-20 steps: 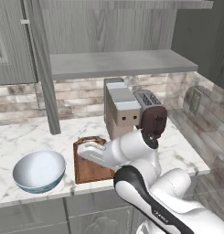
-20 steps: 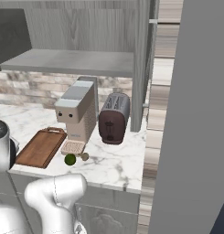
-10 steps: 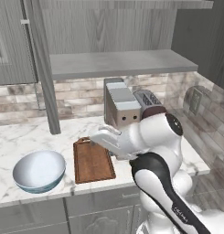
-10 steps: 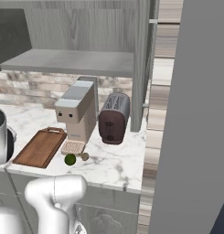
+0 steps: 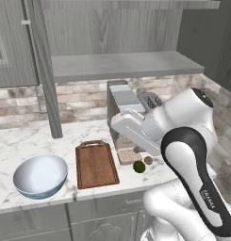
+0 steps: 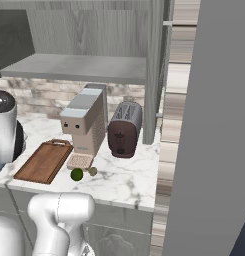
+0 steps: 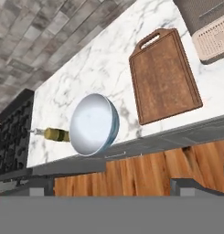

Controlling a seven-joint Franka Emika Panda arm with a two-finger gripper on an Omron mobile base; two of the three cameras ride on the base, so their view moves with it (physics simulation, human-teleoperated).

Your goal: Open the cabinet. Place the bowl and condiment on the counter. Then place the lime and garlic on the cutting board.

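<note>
Your claw hangs above the counter (image 7: 109,59) with its jaws wide apart and empty. Below it you see the bowl (image 7: 93,124) near the front edge, the condiment (image 7: 56,134) standing just beside it, and the bare cutting board (image 7: 164,77). The lime (image 5: 139,166) and garlic (image 5: 148,160) sit off the board, by the coffee machine (image 6: 86,121)

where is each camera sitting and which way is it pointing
Left base view: behind the arm on its left, looking forward and down at the counter; the white arm rises at lower right.
Right base view: behind on the right, same counter; arm parts at lower left.
Hand view: on the hand, looking down at the bowl, cutting board and condiment.
Both base views share the lime, garlic, board and open cabinet.
</note>
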